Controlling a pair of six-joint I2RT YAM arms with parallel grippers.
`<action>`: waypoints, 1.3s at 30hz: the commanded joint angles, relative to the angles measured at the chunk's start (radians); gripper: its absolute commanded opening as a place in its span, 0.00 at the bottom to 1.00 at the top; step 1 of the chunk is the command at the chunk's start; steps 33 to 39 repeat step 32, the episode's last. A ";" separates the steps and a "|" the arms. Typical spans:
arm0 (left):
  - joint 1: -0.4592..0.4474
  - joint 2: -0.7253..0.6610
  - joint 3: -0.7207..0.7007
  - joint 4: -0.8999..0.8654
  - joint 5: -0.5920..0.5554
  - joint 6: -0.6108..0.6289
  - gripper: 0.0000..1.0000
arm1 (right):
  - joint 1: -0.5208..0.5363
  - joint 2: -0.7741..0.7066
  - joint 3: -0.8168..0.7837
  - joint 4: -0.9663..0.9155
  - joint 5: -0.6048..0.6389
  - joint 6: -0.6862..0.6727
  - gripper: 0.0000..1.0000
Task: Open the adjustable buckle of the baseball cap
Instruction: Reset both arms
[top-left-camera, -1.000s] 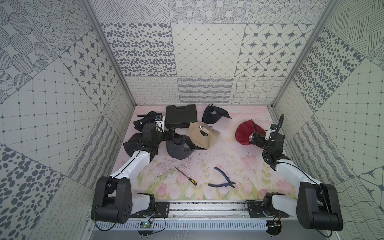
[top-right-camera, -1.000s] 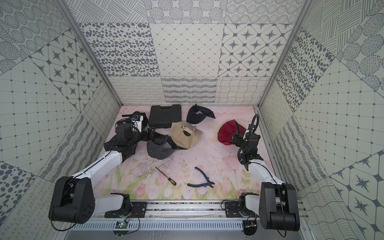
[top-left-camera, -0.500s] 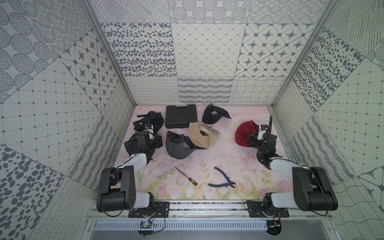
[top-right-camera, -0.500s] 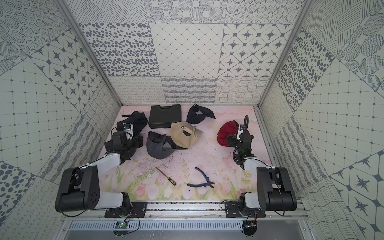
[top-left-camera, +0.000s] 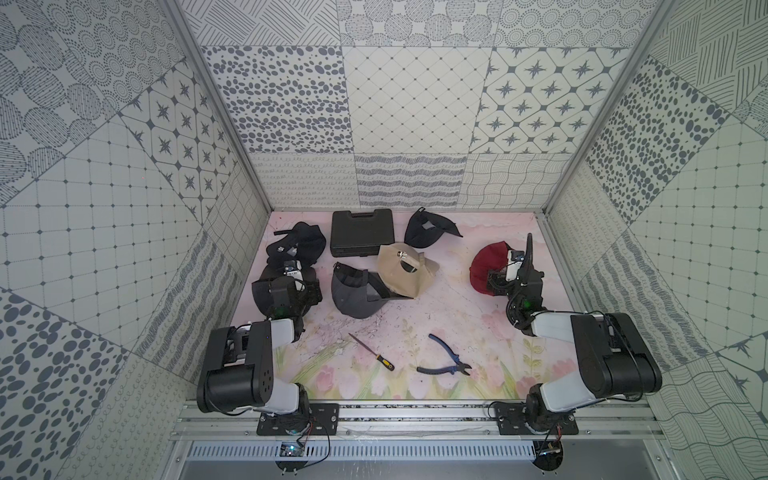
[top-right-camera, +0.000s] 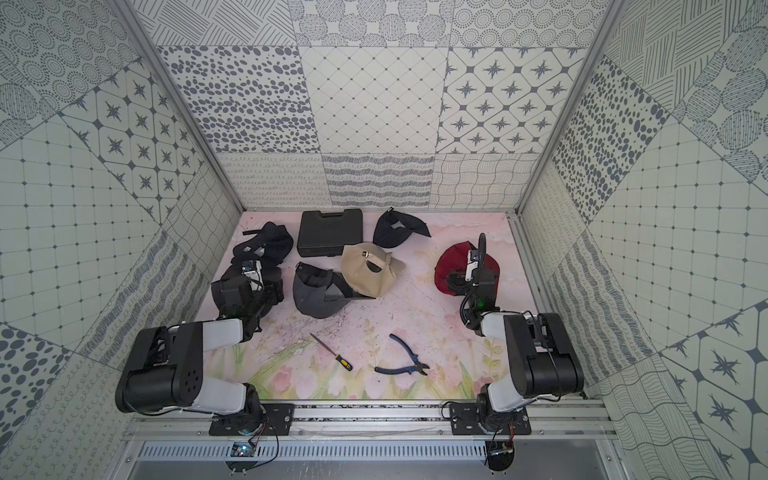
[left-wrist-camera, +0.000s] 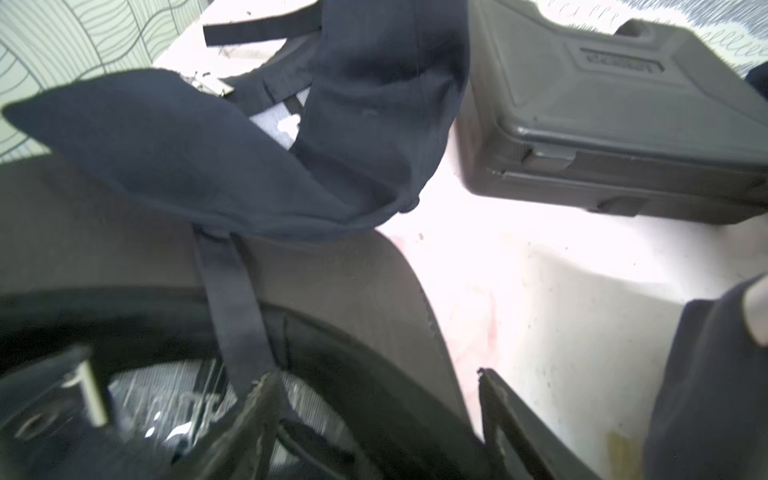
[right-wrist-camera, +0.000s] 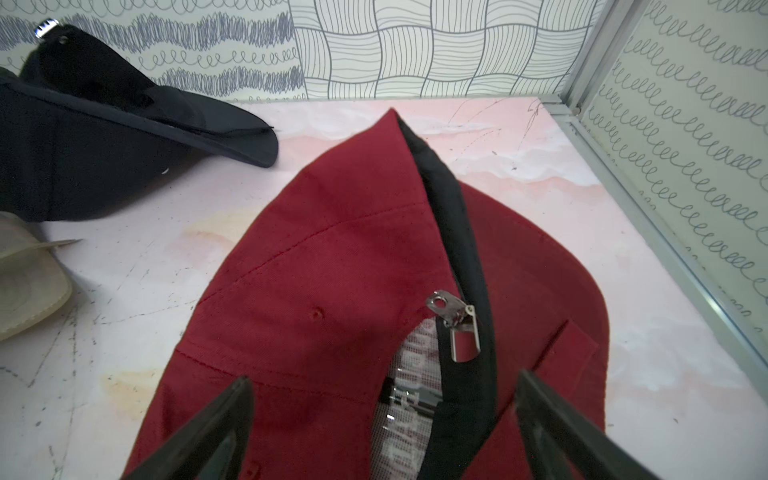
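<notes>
We see a flat tabletop with a pale pink flower print (top-left-camera: 415, 316). Beneath the left claw (left-wrist-camera: 374, 374) lies a black fabric cap (top-left-camera: 259, 293), with a navy fabric cap (top-left-camera: 307, 245) just beyond it and a black moulded plastic case (top-left-camera: 361, 232) beside that. Between the claws, a grey fabric cap (top-left-camera: 353, 299) touches a beige fabric cap (top-left-camera: 399, 274), and a dark cap (top-left-camera: 424, 232) sits farther back. Beneath the right claw (right-wrist-camera: 384, 376) lies a dark red fabric cap (top-left-camera: 484, 266). Nearer to us than both claws lie a yellow-handled screwdriver (top-left-camera: 372, 353) and blue-handled pliers (top-left-camera: 444, 361).

Cloth, metal, plastic, as I see them.
The red cloth baseball cap (right-wrist-camera: 324, 270) looks matt and finely woven; its small silver metal buckle (right-wrist-camera: 457, 328) shines; my black moulded plastic case (left-wrist-camera: 623, 104) has a dull, grainy finish.
</notes>
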 joint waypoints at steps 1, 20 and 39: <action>-0.055 0.068 0.029 0.129 -0.023 0.053 0.79 | 0.010 0.053 -0.068 0.247 0.007 -0.018 0.98; -0.108 0.089 0.044 0.112 -0.106 0.087 0.99 | -0.016 0.030 -0.034 0.142 -0.033 0.000 0.98; -0.108 0.089 0.044 0.113 -0.104 0.089 0.99 | -0.016 0.030 -0.033 0.144 -0.033 0.000 0.98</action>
